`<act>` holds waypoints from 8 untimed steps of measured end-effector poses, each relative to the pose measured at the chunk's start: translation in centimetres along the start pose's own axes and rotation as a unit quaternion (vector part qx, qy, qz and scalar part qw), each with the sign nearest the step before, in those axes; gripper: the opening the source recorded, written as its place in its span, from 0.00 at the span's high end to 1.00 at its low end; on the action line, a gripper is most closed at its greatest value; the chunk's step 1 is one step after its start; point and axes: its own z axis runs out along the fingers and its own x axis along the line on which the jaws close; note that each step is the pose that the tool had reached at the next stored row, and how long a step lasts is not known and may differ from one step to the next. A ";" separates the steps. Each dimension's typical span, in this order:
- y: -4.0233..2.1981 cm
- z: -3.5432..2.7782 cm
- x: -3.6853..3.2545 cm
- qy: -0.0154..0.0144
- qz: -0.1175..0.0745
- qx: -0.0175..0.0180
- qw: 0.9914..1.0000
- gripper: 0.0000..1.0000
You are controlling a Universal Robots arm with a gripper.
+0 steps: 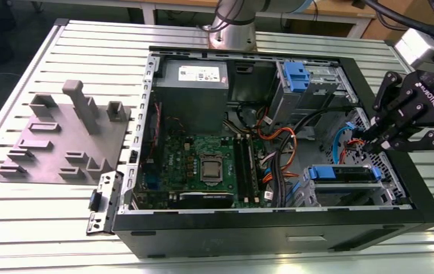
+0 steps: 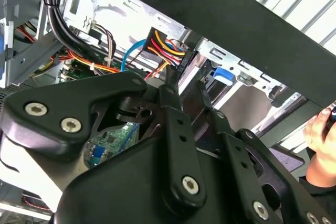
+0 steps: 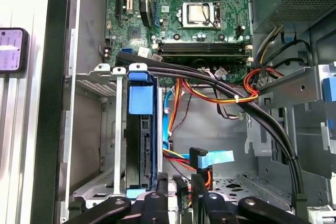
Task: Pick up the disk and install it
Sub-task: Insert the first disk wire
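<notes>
The disk [image 3: 142, 145] stands on edge in the drive cage [image 3: 97, 85] at the case's front corner. Its blue carrier end [image 3: 140, 98] faces the motherboard. In the exterior view the disk [image 1: 342, 173] lies in that cage at the lower right of the case. My gripper [image 1: 367, 145] hangs over the case's right wall, just beside the cage. The gripper [image 3: 179, 182] is open by a narrow gap, with its fingers [image 3: 161, 184] next to the disk, not on it. A black power connector [image 2: 181, 62] with red and yellow wires sits just beyond the fingertips [image 2: 169, 80].
A blue data cable [image 3: 218, 157] with a black plug lies loose near the gripper. Thick black and orange cable bundles [image 3: 231, 95] cross the case middle. A second blue-tabbed carrier [image 1: 296, 77] sits near the grey power supply [image 1: 194, 77]. A grey fixture plate [image 1: 64, 134] lies on the table. A hand [image 2: 320, 135] shows outside the case.
</notes>
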 end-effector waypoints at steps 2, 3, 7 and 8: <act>-0.19 0.09 -0.01 0.000 0.000 -0.002 1.000 0.69; -0.29 0.14 -0.01 0.000 0.000 -0.003 1.000 0.69; -0.53 0.41 -0.01 -0.001 0.000 -0.005 1.000 0.69; -0.56 0.46 -0.01 -0.001 0.000 -0.005 1.000 0.69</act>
